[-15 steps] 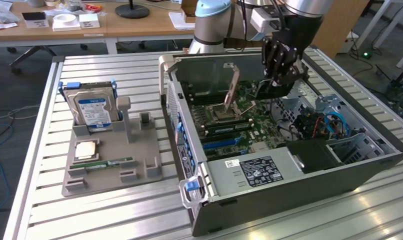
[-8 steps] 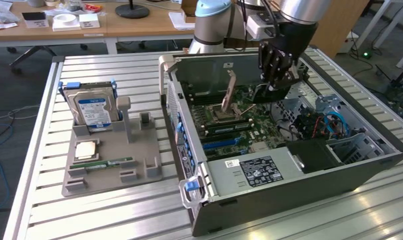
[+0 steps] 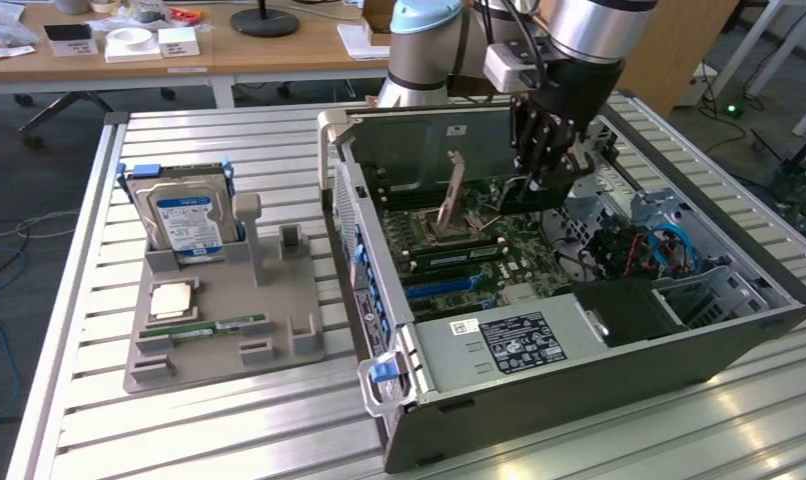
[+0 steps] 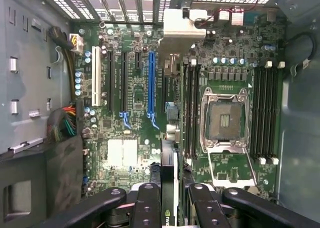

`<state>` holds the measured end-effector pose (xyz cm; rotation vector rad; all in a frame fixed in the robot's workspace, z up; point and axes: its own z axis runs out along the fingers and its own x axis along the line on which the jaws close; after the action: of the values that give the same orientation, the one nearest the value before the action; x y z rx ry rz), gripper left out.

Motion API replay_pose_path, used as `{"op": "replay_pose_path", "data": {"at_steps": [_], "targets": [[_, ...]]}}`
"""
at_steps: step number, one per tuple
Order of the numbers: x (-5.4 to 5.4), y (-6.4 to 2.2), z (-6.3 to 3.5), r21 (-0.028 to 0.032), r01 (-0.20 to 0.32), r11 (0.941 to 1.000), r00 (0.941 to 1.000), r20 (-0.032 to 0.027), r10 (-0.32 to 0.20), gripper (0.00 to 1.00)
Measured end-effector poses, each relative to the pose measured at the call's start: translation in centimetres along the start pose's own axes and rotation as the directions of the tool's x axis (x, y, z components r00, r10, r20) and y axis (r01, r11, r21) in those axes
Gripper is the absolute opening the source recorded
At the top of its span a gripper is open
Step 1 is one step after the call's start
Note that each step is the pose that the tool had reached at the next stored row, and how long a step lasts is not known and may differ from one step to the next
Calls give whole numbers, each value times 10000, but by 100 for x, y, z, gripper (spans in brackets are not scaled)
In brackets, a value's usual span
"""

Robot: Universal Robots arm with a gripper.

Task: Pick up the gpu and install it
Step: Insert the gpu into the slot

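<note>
We see the arm come in from the far side of the table and bend straight down into the open computer case, which lies on its side at the exterior view's right. The wrist points vertically at the motherboard. The gripper hangs inside the case, near its far wall.

The pincer is clenched on the gpu. In the wrist view its 2 black fingers press on either face of the card, which we see edge-on, with its silver bracket at the far end. The card runs parallel to the long blue slot, between it and the empty CPU socket. We cannot tell whether its lower edge touches the board.

At the exterior view's left, well apart from the case, a grey holder carries 1 upright hard drive, 1 processor chip and 1 memory stick.
</note>
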<state>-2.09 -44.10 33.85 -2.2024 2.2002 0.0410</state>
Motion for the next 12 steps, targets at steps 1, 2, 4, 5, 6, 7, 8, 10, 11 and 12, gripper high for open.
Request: {"op": "replay_pose_path", "data": {"at_steps": [1,2,4,5,6,7,8,10,11,12], "targets": [[1,6,9,0,0,10000,10000,0,0,26],[1,12,20,-1,0,10000,10000,0,0,26],[3,24,41,0,0,10000,10000,0,0,26],[3,30,51,0,0,10000,10000,0,0,26],[4,38,61,0,1,10000,10000,1,-1,26],[5,45,71,0,0,10000,10000,0,0,26],[6,53,82,0,0,10000,10000,0,0,26],[9,70,105,0,0,10000,10000,1,0,26],[11,79,116,0,0,10000,10000,0,0,26],[12,86,126,0,1,10000,10000,0,-1,26]]}}
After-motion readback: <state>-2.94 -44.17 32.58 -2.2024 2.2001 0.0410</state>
